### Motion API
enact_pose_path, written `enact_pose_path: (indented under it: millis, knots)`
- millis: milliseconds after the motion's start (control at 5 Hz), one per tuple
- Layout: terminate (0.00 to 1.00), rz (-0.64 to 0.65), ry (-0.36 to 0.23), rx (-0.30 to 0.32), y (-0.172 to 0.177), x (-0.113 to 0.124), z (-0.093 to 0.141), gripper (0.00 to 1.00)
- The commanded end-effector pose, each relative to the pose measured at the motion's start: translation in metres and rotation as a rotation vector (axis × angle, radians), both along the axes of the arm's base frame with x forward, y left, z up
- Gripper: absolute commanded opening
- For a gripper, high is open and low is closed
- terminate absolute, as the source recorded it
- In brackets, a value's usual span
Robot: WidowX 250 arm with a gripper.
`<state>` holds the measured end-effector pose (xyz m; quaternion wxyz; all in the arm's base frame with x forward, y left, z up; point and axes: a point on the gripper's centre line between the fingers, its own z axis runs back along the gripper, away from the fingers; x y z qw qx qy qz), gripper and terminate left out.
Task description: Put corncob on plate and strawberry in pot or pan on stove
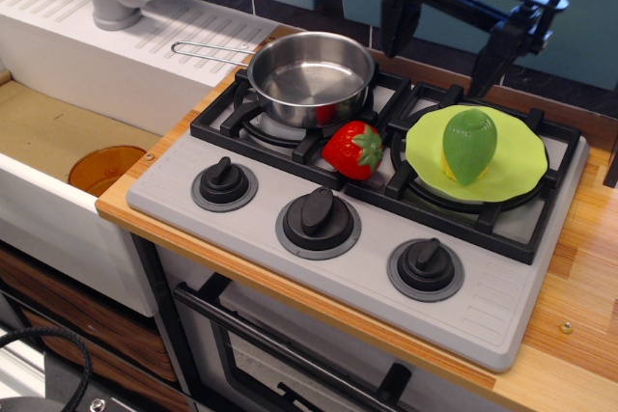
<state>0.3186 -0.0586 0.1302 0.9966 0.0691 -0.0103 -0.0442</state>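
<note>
observation.image view | gripper (442, 53) spread wide, empty, its top cut off by frame edge | corncob (469, 145) on plate (517, 166), tip pointing up-right | strawberry (353, 150) left of plate, touching pan (311, 75)

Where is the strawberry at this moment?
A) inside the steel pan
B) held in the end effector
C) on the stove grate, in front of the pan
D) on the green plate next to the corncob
C: the strawberry lies on the stove grate just in front of the empty pan, and the end effector above is open and holds nothing.
</note>
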Motion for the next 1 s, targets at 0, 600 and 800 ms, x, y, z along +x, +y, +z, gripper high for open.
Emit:
enact_pose_path:
  millis: [0,600,800]
  knots:
    - [0.00,-0.005,-0.166,0.039,0.028,0.026,0.001,1.00]
    - [0.00,0.066,-0.191,0.055,0.044,0.012,-0.018,1.00]
    - [0.00,0.077,-0.209,0.048,0.044,0.007,-0.029,1.00]
